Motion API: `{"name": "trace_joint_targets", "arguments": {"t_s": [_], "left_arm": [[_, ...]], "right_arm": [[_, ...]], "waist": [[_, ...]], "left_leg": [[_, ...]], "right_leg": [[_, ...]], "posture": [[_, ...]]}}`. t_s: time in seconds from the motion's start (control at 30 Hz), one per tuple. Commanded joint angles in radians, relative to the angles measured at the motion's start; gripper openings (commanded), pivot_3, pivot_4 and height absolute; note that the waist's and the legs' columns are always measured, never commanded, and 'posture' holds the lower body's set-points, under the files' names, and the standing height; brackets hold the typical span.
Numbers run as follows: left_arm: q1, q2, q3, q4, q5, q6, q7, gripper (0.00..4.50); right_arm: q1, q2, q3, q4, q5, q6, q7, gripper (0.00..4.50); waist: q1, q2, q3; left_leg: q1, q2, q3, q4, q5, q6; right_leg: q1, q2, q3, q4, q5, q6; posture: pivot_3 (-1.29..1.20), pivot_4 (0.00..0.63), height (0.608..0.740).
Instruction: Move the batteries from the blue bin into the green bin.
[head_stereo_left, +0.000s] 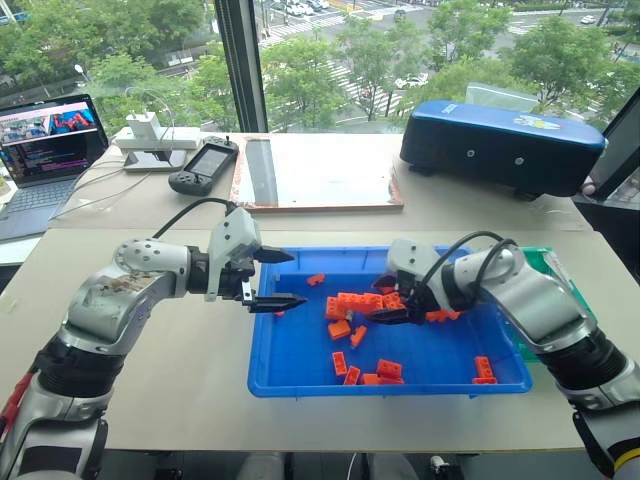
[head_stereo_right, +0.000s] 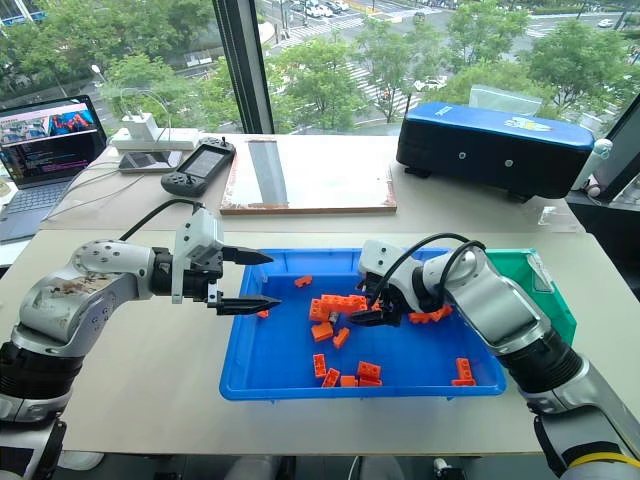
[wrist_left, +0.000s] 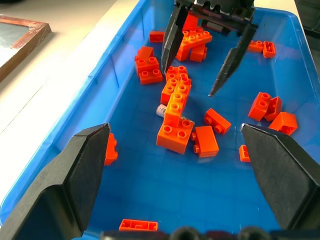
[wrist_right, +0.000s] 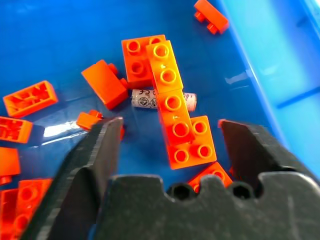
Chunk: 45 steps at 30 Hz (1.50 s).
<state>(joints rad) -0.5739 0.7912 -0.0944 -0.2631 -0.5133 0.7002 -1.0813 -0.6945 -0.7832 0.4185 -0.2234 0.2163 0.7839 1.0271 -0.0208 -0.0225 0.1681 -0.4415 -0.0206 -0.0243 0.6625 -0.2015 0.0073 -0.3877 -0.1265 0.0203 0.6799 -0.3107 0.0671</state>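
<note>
Battery (wrist_right: 163, 100) lies under orange bricks (wrist_right: 172, 102) in blue bin (head_stereo_left: 300, 385); right claw (wrist_right: 170, 145) hovers just above, spread wide, empty.

Silver-grey robot arms with black fingers

Both arms are cased in rounded silver-grey shells, joined by black ribbed collars toward the shoulders. Scuffed brown marks are seen on the left arm's shell. A black cable is looped above each wrist. The left gripper (head_stereo_left: 274, 279) and right gripper (wrist_left: 204, 66) each carry two tapered, pointed black fingers (wrist_right: 98, 160), seated in a black base with round holes.
</note>
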Motion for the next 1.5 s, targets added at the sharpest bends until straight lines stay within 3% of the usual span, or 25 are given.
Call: {"name": "trace_joint_targets", "arguments": {"t_s": [0.03,0.07,0.5,0.67,1.23,1.33,1.5], "left_arm": [[0.000,0.012,0.033,-0.034,-0.011,-0.002,0.003,4.50],[0.000,0.012,0.033,-0.035,-0.011,-0.002,0.004,4.50],[0.014,0.008,0.029,-0.053,-0.012,-0.007,0.006,4.50],[0.014,0.007,0.028,-0.054,-0.013,-0.006,0.005,4.50],[0.009,-0.001,0.018,-0.034,-0.002,-0.021,0.000,4.50],[0.010,-0.002,0.018,-0.034,-0.002,-0.021,-0.001,4.50],[0.007,-0.007,0.014,-0.031,0.000,-0.025,-0.001,4.50]], "right_arm": [[-0.019,0.006,-0.014,-0.011,-0.017,-0.032,0.011,2.17],[-0.019,0.009,-0.015,-0.009,-0.021,-0.035,0.010,1.69],[-0.028,0.023,-0.059,-0.028,-0.004,0.007,0.011,1.69],[-0.011,0.028,-0.043,-0.033,-0.012,0.018,0.010,0.36],[-0.093,0.006,-0.123,-0.076,0.045,0.113,0.014,0.36],[-0.122,-0.033,-0.180,-0.102,0.087,0.161,0.033,0.36],[-0.090,-0.198,-0.240,-0.095,0.076,0.164,0.059,0.36]], "waist": [[0.000,0.000,0.000],[0.000,0.000,0.000],[0.000,0.000,0.000],[0.001,0.000,0.000],[0.000,0.000,0.000],[0.001,0.000,0.000],[0.009,0.000,0.000]], "left_leg": [[0.000,0.000,0.000,0.000,0.000,0.000],[0.000,0.000,0.000,0.000,0.000,0.000],[0.000,0.000,0.000,0.000,0.000,0.000],[0.000,0.000,0.000,0.000,0.000,0.000],[0.000,0.000,0.000,0.000,0.000,0.000],[0.000,0.000,0.000,0.000,0.000,0.000],[0.000,0.000,0.000,0.000,0.000,0.000]], "right_leg": [[0.000,0.000,0.000,0.000,0.000,0.000],[0.000,0.000,0.000,0.000,0.000,0.000],[0.000,0.000,0.000,0.000,0.000,0.000],[0.000,0.000,0.000,0.000,0.000,0.000],[0.000,0.000,0.000,0.000,0.000,0.000],[0.000,0.000,0.000,0.000,0.000,0.000],[0.001,0.000,-0.001,-0.001,0.000,0.000]], "posture": [[0.00,0.150,0.732],[0.00,0.150,0.732],[0.00,0.150,0.732],[0.00,0.150,0.732],[0.00,0.150,0.732],[0.00,0.150,0.732],[0.00,0.150,0.732]]}}
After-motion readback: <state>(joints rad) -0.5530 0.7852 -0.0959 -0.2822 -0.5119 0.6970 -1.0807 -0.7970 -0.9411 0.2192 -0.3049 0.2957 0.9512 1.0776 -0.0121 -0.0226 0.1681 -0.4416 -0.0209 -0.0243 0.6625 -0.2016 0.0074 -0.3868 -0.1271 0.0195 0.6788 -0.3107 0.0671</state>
